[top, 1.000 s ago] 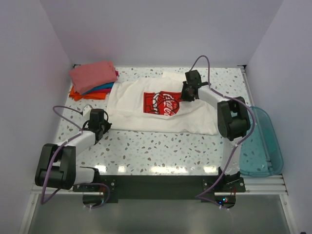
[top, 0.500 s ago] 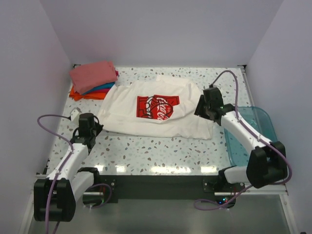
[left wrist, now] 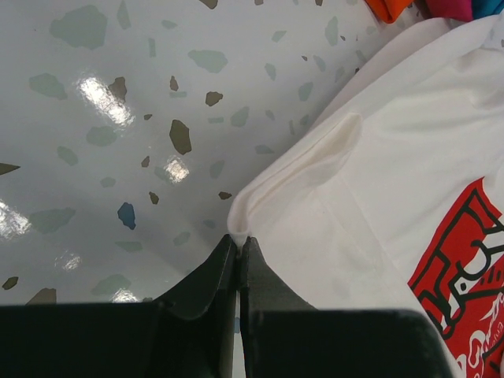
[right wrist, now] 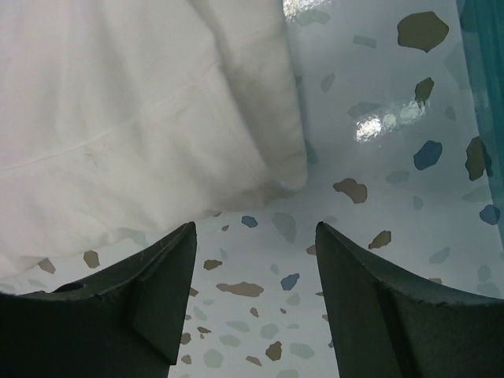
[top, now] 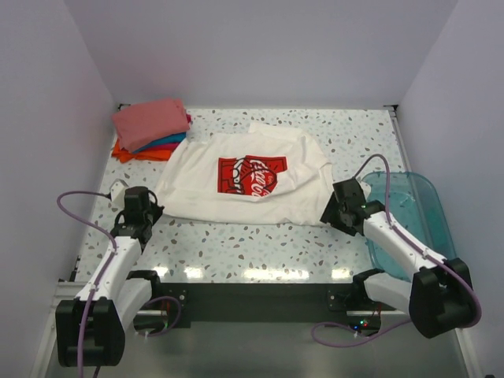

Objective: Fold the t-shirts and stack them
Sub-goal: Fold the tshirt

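Left wrist — red print [left wrist: 465,276] on white t-shirt [left wrist: 378,157] cropped.

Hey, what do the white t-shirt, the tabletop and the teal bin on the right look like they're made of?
White t-shirt: soft matte knit cloth, probably cotton; it wrinkles and shows stitched hems.
Tabletop: glossy speckled terrazzo-look surface, stone or laminate, unclear which; lamps glare off it.
Teal bin: smooth translucent plastic; the table's specks show through it.

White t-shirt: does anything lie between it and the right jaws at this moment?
Nothing visible does. In the right wrist view the right jaws stand open over bare table, the white t-shirt has its corner just ahead of them, and the teal bin sits off to one side.
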Robot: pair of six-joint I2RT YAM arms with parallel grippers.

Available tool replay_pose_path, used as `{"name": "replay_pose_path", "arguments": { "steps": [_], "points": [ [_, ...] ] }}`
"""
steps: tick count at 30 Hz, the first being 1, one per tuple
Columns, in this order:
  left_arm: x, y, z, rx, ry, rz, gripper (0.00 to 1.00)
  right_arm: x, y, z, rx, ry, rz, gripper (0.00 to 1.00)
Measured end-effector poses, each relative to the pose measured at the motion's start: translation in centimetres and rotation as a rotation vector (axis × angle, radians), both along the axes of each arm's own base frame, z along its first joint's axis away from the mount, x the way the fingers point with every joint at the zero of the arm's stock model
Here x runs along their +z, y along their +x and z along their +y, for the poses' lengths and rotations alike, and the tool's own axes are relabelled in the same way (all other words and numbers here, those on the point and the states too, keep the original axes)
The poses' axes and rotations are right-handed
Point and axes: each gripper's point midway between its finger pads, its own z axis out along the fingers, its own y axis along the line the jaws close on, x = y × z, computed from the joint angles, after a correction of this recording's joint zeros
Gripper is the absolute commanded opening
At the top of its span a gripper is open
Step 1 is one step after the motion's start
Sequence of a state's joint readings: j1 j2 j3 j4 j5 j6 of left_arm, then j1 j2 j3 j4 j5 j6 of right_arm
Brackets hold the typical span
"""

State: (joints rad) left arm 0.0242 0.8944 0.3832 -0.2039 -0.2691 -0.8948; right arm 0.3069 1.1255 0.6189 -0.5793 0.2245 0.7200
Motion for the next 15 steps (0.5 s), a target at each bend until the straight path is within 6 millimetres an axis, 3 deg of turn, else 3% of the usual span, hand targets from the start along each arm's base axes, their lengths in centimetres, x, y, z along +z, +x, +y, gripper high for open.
{"name": "replay_pose_path", "arguments": {
  "steps": [9,10,12,13,15],
  "points": [
    [-0.4,0.0,0.0,-0.001,0.000,0.015,0.00,-2.6,1.1,-0.3,-0.069,-0.023,0.045,0.58],
    [-0.4,-0.1,0.0,0.000,0.000,0.017,0.00,-2.8,1.2,-0.4,-0.076,-0.027,0.045,0.45],
    [-0.5,-0.1,0.0,0.000,0.000,0.019,0.00,-2.9,1.5,-0.8,-0.097,-0.034,0.040,0.32],
    [-0.5,-0.1,0.0,0.000,0.000,0.020,0.00,-2.9,1.7,-1.1,-0.108,-0.036,0.034,0.16],
    [-0.5,-0.1,0.0,0.001,0.000,0.021,0.00,-2.7,2.1,-1.4,-0.120,-0.040,0.021,0.03]
  ]
}}
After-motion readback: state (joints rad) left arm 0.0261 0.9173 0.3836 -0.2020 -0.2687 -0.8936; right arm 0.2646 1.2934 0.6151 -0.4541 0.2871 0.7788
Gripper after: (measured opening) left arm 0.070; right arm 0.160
